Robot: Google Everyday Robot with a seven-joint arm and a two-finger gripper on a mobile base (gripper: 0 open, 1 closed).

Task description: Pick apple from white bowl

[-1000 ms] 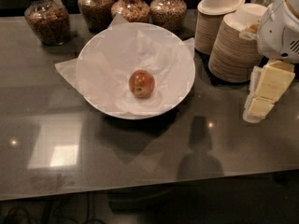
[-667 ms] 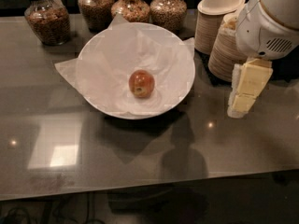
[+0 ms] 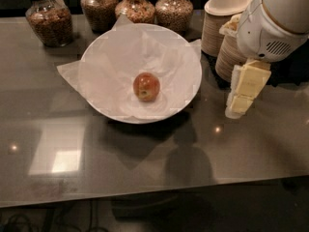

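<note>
My fingers [image 3: 252,79], wide or narrow I cannot tell, hang on my gripper [image 3: 241,98] beside the white bowl [image 3: 96,66], so I should go over the apple [image 3: 146,86] in its middle, then come down slow and straight.

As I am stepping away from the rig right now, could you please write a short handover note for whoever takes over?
Gripper: hangs over the table, right of the white bowl, in front of the paper bowl stacks; nothing seen in it.
Apple: lies near the middle of the white bowl, on its paper lining, untouched.
Done: no grasp yet.
Left: bring the gripper over the bowl, lower onto the apple, grasp it, lift it out.
</note>
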